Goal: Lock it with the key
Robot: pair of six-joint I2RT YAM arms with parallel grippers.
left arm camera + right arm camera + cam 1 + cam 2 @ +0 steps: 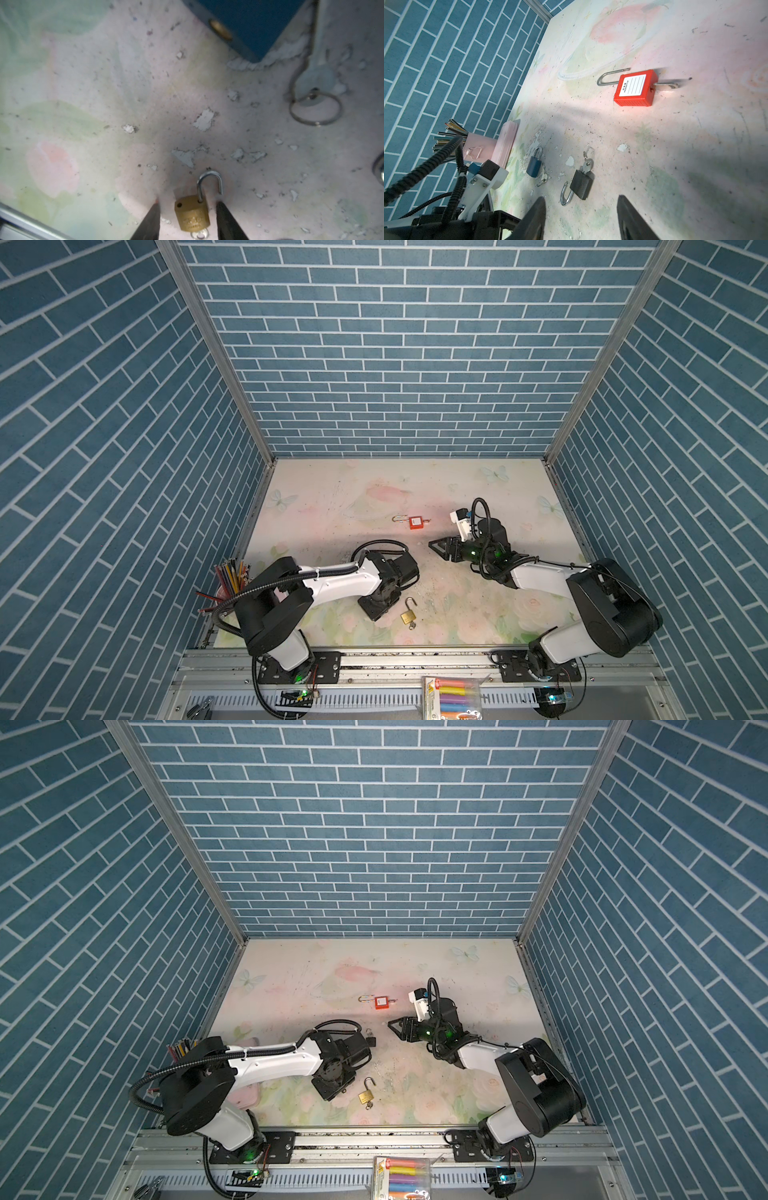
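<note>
1. The small gold-coloured brass padlock (408, 616) lies nearest to us, flat on the flowery table mat (457, 489). Its silver hoop (200, 188) is swung open. A small silver key (199, 235) sticks out of its bottom.
2. The left gripper (188, 207) hangs to the left of the brass padlock. Its two black fingers (150, 220) stand a little apart, with the padlock off to their right. I can see a clear gap, so I think they are not squeezing it yet.
3. A bit farther back than the brass padlock lie a dark blue padlock (533, 166) with its hoop shut and a black padlock (581, 182) with its hoop open and keys in it.
4. Farther back again, and to the right of the brass padlock, the right gripper (434, 545) floats with its fingers wide and nothing between them.
5. Farthest from the brass padlock lies a red plastic padlock (414, 522). Its long hoop is open too.
6. The job looks only just begun for the brass padlock. What is left is to hold it, push the hoop in and turn the key.
</note>
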